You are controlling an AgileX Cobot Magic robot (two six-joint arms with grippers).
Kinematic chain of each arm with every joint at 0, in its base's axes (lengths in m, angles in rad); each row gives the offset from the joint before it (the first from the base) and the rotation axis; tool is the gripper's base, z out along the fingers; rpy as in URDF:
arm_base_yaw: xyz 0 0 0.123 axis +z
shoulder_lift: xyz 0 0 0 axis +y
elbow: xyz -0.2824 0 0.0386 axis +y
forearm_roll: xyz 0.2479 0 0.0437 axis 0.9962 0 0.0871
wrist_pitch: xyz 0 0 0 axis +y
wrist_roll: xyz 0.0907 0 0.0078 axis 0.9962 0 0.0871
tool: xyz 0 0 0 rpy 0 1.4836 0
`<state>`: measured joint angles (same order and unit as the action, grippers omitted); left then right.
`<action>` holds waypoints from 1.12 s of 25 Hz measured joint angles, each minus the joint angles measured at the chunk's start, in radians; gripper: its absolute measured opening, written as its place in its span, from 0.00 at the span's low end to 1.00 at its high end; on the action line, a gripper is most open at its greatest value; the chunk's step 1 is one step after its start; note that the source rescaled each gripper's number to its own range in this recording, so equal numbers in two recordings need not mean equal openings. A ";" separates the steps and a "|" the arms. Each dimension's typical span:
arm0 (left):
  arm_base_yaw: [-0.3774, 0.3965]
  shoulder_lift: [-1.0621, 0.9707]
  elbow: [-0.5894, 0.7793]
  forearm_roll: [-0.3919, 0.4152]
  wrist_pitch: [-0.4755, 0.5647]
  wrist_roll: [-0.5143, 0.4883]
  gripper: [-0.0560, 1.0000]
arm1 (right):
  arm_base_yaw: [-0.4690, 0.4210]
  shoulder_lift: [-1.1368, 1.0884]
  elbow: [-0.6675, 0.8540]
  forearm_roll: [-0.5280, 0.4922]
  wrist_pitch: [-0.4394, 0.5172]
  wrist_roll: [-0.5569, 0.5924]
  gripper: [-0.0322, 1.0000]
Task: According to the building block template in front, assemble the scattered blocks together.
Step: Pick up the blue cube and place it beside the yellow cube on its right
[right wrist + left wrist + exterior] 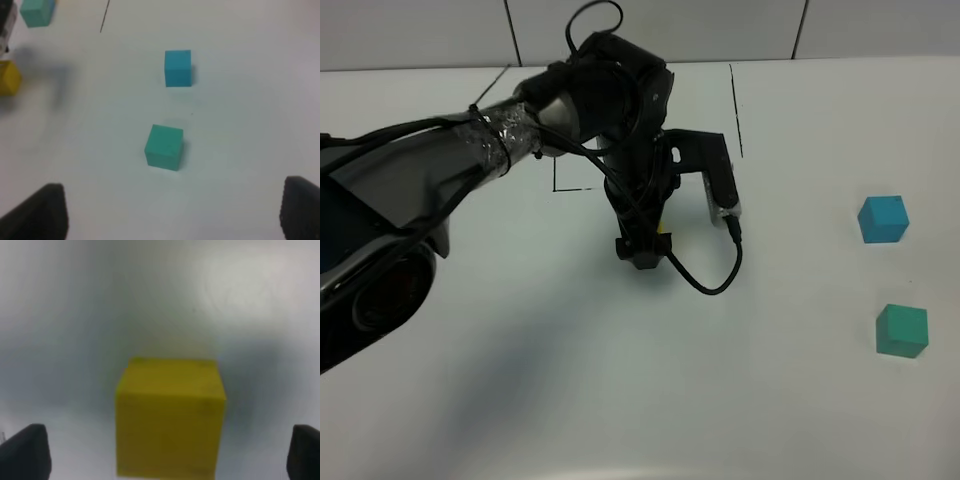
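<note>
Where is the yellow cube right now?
The yellow cube sits inside the open left claw, untouched; in the high view it lies near the middle, well left of the blue cube.

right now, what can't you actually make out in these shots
building block template: exterior high, left arm covers it; only frame corner shows.
yellow cube: exterior high, just a sliver behind left gripper; left wrist view blurred.
right gripper: fingertips cut off by right wrist view's edge.
</note>
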<state>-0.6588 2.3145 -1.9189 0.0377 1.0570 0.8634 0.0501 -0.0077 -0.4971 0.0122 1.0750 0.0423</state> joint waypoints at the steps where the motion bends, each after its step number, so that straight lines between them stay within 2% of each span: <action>1: 0.000 -0.019 0.000 -0.011 0.007 0.001 1.00 | 0.000 0.000 0.000 0.000 0.000 0.000 0.73; 6: 0.000 -0.094 0.000 -0.018 0.010 -0.024 1.00 | 0.000 0.000 0.000 0.000 0.000 0.000 0.73; 12: 0.024 -0.176 0.000 0.018 -0.035 -0.211 0.98 | 0.000 0.000 0.000 0.000 0.000 0.000 0.73; 18: 0.163 -0.233 0.008 0.036 -0.042 -0.386 0.98 | 0.000 0.000 0.000 0.000 0.000 0.000 0.73; 28: 0.428 -0.364 0.178 0.014 -0.041 -0.556 0.96 | 0.000 0.000 0.000 0.000 0.000 0.000 0.73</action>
<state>-0.2307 1.9501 -1.7408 0.0513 1.0160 0.3070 0.0501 -0.0077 -0.4971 0.0122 1.0750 0.0423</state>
